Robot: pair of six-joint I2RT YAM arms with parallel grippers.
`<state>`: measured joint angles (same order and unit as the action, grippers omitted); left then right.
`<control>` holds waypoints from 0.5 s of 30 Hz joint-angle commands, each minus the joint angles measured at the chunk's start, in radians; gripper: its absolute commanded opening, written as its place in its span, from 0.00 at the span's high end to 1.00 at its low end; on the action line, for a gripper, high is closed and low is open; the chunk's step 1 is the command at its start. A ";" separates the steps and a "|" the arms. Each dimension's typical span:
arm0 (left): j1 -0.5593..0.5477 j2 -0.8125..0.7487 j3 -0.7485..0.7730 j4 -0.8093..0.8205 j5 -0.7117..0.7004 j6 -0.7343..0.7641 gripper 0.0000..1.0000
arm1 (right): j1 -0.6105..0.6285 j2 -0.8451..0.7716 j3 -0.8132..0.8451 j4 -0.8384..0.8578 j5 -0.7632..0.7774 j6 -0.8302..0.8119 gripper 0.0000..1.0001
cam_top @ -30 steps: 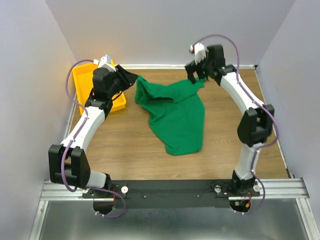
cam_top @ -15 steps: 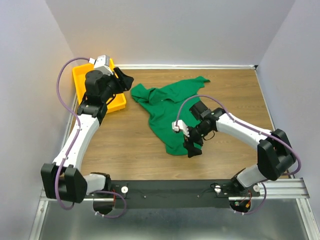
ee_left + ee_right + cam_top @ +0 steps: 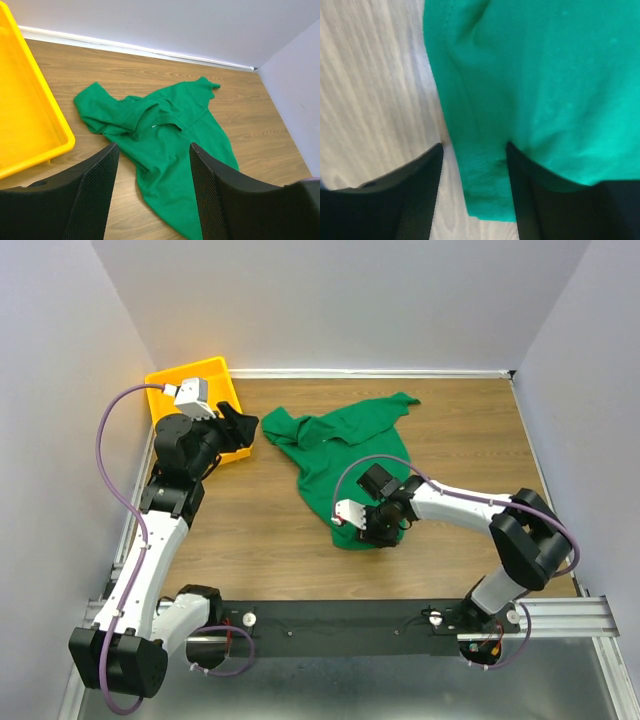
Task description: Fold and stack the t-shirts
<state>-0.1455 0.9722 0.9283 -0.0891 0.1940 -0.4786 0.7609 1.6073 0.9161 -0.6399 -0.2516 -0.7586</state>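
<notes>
A dark green t-shirt (image 3: 340, 455) lies crumpled on the wooden table, with a sleeve toward the far right and its hem corner toward me. My right gripper (image 3: 378, 530) is low over that near hem corner. In the right wrist view its jaws (image 3: 472, 195) are open and straddle the corner of the t-shirt (image 3: 535, 75), with bare wood showing beside the left finger. My left gripper (image 3: 240, 426) hovers by the tray, left of the shirt's bunched sleeve. In the left wrist view it (image 3: 152, 195) is open and empty, with the t-shirt (image 3: 170, 130) seen below between the fingers.
A yellow tray (image 3: 190, 375) sits at the far left corner and also appears at the left of the left wrist view as the tray (image 3: 25, 120). Grey walls close in the table on three sides. The black mounting rail (image 3: 340, 620) runs along the near edge.
My right arm has swung from the far right sleeve down to the shirt's near hem corner, and its jaws have narrowed. The left arm has drawn back leftward, and its jaws have widened.
</notes>
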 commanded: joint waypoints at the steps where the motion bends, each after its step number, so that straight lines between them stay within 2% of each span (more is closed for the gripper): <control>1: 0.006 -0.013 -0.011 -0.001 0.004 0.021 0.34 | 0.006 -0.017 -0.057 0.051 0.110 0.016 0.52; 2: 0.006 -0.012 -0.011 0.000 0.015 0.023 0.34 | 0.005 -0.029 -0.068 0.048 0.118 0.018 0.63; 6: 0.006 -0.007 -0.009 0.020 0.042 0.024 0.34 | 0.005 -0.127 -0.138 -0.003 0.155 -0.001 0.86; 7: 0.006 0.000 -0.002 0.025 0.051 0.031 0.34 | 0.003 -0.164 -0.158 -0.032 0.176 -0.019 0.90; 8: 0.006 0.005 0.003 0.028 0.077 0.034 0.34 | -0.003 -0.206 -0.178 -0.128 0.208 -0.036 1.00; 9: 0.006 0.011 0.006 0.034 0.094 0.038 0.34 | -0.030 -0.227 -0.196 -0.173 0.274 -0.072 0.99; 11: 0.006 0.039 0.012 0.049 0.156 0.052 0.34 | -0.167 -0.295 -0.229 -0.269 0.325 -0.145 0.99; 12: 0.004 0.061 0.012 0.055 0.176 0.054 0.34 | -0.234 -0.408 -0.249 -0.288 0.359 -0.254 0.99; 13: 0.004 0.074 0.010 0.074 0.197 0.057 0.34 | -0.364 -0.461 -0.250 -0.297 0.376 -0.312 1.00; 15: -0.008 0.127 0.018 0.084 0.252 0.058 0.34 | -0.480 -0.573 -0.215 -0.316 0.406 -0.449 0.99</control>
<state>-0.1452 1.0306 0.9272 -0.0471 0.3183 -0.4480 0.4541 1.2018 0.6762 -0.8227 0.0109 -0.9501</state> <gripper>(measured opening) 0.664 0.012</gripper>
